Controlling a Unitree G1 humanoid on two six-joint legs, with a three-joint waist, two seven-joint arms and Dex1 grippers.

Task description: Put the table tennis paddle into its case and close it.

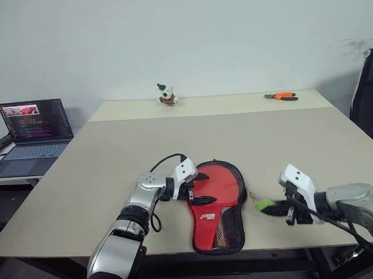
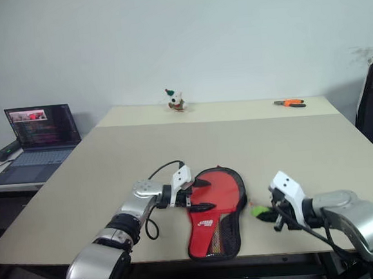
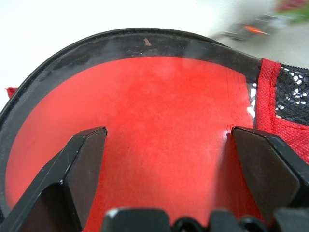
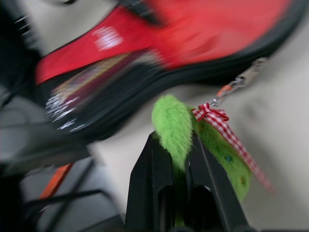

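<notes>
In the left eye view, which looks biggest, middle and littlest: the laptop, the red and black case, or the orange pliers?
1. Open dark laptop and red and black paddle-shaped case: look alike; the case is nearer, so unsure.
2. Orange-handled pliers: smallest, though farthest away.

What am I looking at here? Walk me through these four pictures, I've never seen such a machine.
It is a two-armed humanoid robot at a table. Two pictures come from cameras in its head, looking down over its arms. The other two come from a camera on each wrist, looking along the black fingers.

On the table lies the case, black-rimmed with a red panel and mesh pocket. The left gripper is open, its fingers spread over the red face. The right gripper is shut on a green fuzzy charm with a checked ribbon, clipped to the case's zipper.

Farther off: a small toy figure, orange pliers, and a laptop on a side desk.
</notes>
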